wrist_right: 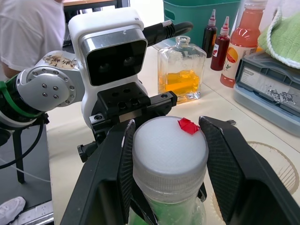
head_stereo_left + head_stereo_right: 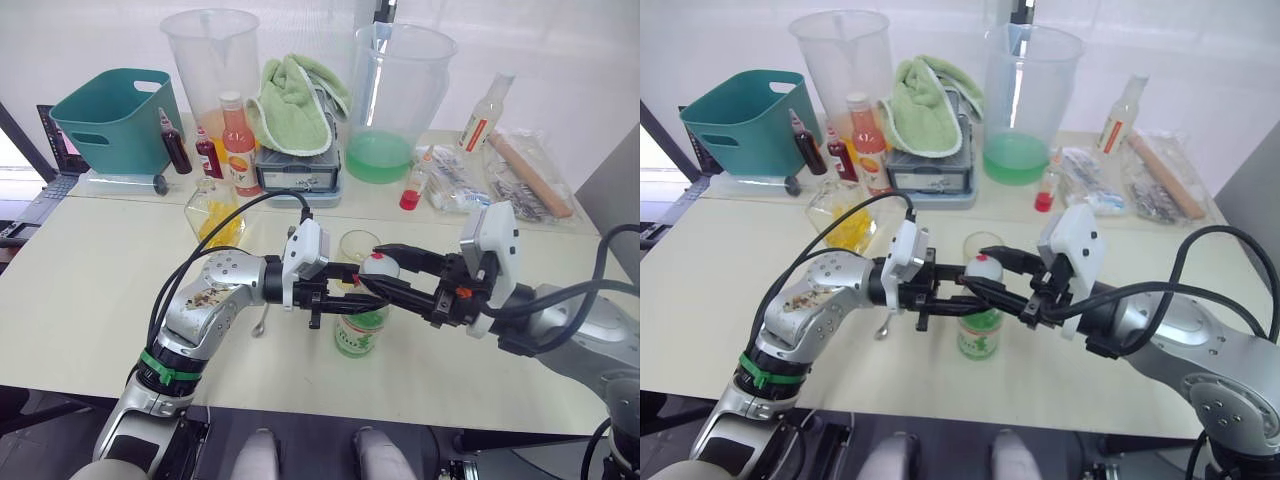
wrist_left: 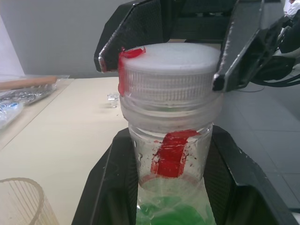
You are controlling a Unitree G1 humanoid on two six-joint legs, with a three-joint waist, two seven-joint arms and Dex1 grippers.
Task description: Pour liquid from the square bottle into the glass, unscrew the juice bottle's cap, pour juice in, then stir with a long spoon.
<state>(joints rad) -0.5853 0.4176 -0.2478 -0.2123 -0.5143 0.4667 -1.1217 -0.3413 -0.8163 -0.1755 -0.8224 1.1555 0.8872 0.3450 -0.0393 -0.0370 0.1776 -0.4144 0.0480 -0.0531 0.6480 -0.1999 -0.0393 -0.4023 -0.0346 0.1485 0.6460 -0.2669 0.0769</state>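
Cream tabletop [image 2: 90, 300] is carrying the juice bottle [image 2: 360, 330], which is standing upright near the front edge, just in front of the glass [image 2: 359, 243]. Both grippers are meeting at its top. The left gripper [image 3: 168, 187] is clamping the bottle's neck between its two black fingers, below the cap [image 1: 169, 146]. The right gripper [image 1: 168, 154] is closing on the white cap from the opposite side, one finger pressing each flank. A red tape scrap is sitting on the cap. The square bottle [image 2: 213, 210] is standing behind the left arm. The bottle's label is being partly hidden by the fingers, and the glass is showing its rim and upper part.
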